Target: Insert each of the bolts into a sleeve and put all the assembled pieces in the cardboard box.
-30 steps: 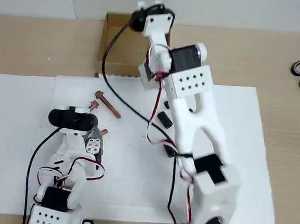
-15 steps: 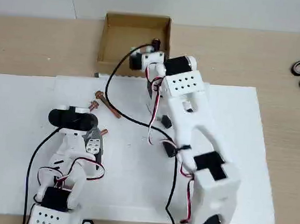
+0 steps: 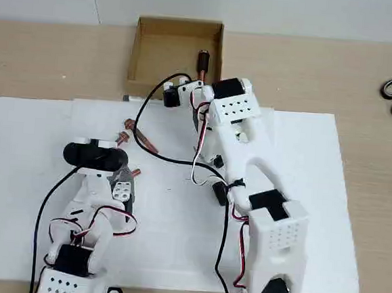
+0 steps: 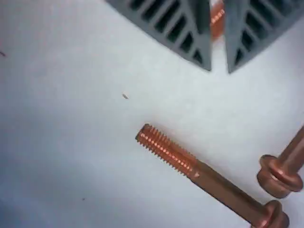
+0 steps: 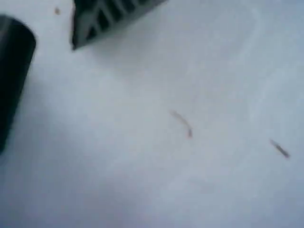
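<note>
Right arm (image 3: 235, 122) has pulled back off the brown cardboard box (image 3: 166, 29), w/ a copper bolt-in-sleeve piece (image 3: 203, 60) lying inside near a side wall. Left gripper (image 4: 218, 66) is clamped on a short copper bolt (image 4: 217, 19), tip pointing boxward imo.

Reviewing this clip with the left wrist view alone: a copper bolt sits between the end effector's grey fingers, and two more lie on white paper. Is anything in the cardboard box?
Observer: Can't tell from that view alone. From above, one assembled piece lies in the cardboard box, near its right wall.
Operator: Where is the other arm?
Observer: The right arm stretches over the paper, its tip just short of the box's near wall.
Operator: Any loose sleeves?
Observer: Two small black pieces, likely sleeves, lie on the paper beside that arm, to the right of the left end effector and its bolt.
</note>
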